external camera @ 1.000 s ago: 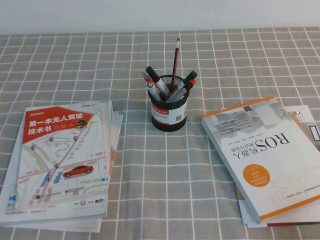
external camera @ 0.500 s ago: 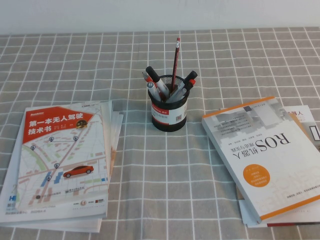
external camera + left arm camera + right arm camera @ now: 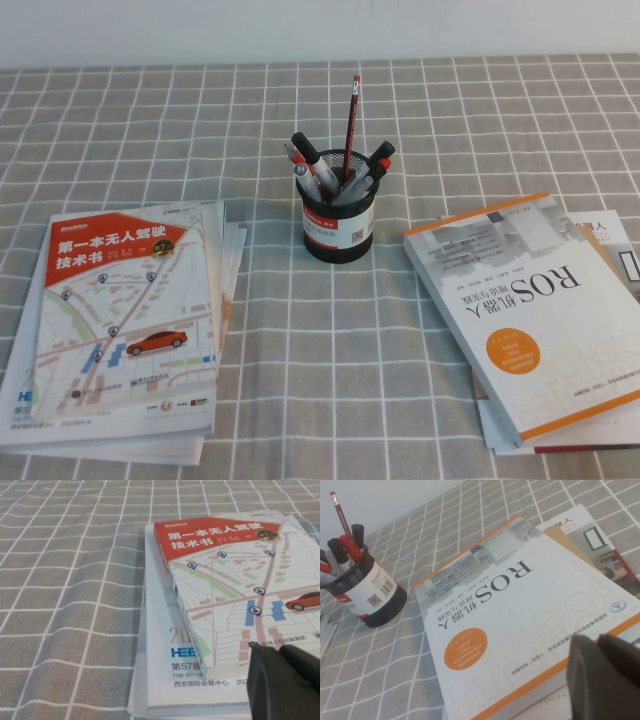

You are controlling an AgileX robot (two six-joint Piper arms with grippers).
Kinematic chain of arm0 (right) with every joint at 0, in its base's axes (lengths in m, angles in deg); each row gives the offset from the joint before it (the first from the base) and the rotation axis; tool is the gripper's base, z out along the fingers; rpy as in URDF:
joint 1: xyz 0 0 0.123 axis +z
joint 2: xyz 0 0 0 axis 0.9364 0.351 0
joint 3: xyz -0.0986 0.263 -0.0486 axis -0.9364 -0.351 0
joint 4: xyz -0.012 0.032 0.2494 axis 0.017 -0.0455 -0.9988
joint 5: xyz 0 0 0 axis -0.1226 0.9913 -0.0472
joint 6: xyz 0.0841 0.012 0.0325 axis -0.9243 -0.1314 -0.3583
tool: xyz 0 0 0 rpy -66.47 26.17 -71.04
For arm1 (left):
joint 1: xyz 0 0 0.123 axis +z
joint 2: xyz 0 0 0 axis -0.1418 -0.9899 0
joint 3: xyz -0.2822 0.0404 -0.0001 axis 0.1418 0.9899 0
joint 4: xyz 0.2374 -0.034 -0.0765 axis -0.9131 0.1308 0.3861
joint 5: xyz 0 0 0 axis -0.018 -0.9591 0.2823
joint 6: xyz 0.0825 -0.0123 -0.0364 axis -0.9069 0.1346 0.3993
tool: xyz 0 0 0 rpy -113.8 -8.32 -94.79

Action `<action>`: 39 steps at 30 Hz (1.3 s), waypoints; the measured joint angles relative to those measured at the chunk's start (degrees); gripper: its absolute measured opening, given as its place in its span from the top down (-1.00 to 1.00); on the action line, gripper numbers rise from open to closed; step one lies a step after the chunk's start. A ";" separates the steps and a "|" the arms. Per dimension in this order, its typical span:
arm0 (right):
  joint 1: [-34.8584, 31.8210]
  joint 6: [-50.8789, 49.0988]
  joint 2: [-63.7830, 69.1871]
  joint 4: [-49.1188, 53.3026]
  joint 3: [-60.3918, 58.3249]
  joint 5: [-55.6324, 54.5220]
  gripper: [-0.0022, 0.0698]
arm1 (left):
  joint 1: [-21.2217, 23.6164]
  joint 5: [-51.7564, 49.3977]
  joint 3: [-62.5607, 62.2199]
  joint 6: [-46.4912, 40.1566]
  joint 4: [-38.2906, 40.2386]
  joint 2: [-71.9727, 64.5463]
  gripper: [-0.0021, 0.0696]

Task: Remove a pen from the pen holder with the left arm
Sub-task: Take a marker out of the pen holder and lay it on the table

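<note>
Left claw (image 3: 274, 652): low over the near edge of the map-covered book (image 3: 125, 310) at the robot's left, fingers pressed together and holding nothing. It is well apart from the pen holder (image 3: 338, 225), and neither arm shows in the high view. Right claw (image 3: 597, 645): likewise closed and empty, poised just above the near part of the white ROS book (image 3: 525, 300) at the robot's right.

Pens (image 3: 318, 170): several, with black caps and red or silver parts, leaning outward against the holder's rim on both sides. A red pencil (image 3: 352, 125) stands taller than the rest, tilted slightly, eraser end up. All sit inside the holder; none is gripped.

Pen holder: a black mesh cup, upright, with a white label carrying a red band and a square code. It stands on the grey checked cloth of the desk (image 3: 320, 380), between the two stacks of books and a little farther from the robot than either.
</note>
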 joint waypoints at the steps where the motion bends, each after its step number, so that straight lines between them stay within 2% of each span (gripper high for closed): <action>1: 0.00 0.00 0.00 0.00 0.00 0.00 0.97 | 0.00 0.00 0.00 0.00 0.00 0.00 0.95; 34: 0.00 0.00 0.00 0.00 0.00 0.00 0.97 | 0.00 0.00 0.00 0.00 0.00 0.00 0.95; 39: 0.00 0.00 0.00 0.00 0.00 0.00 0.97 | 0.00 1.12 0.00 0.00 -3.65 0.00 0.95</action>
